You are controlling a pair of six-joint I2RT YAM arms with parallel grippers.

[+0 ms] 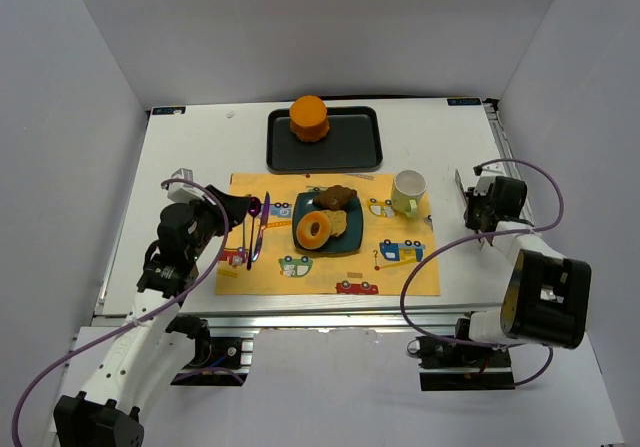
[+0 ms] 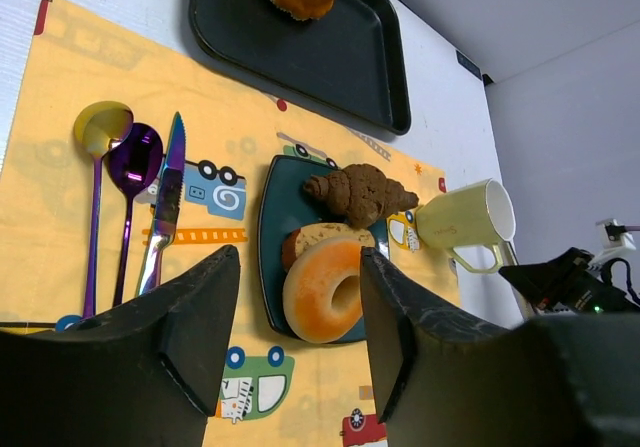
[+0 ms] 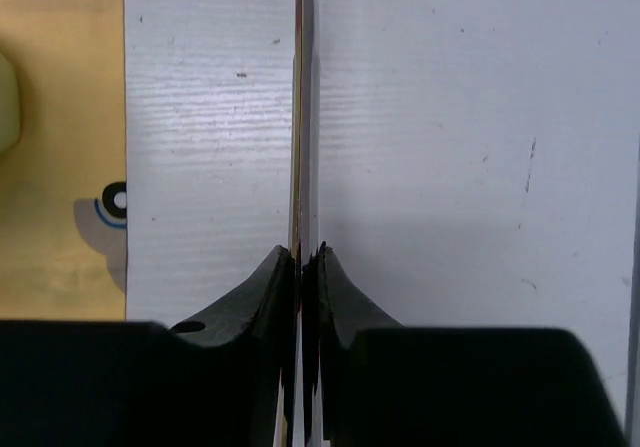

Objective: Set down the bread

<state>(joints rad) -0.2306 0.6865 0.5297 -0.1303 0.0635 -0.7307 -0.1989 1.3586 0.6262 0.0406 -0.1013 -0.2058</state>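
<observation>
Left claw (image 2: 298, 262) (agape), plate (image 2: 275, 207) with doughnut (image 2: 305, 299), bread (image 2: 320, 234)

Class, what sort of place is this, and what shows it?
Probably a robotics lab cell staged as breakfast: plain white walls boxing a white table, two robot arms bolted at its edge, a yellow cartoon-vehicle placemat with cutlery.

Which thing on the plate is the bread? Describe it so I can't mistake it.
On the yellow placemat sits a dark teal plate holding three baked items. The bread is the tan slice partly under the ring doughnut, beside the brown croissant; it alone is flat.
</observation>
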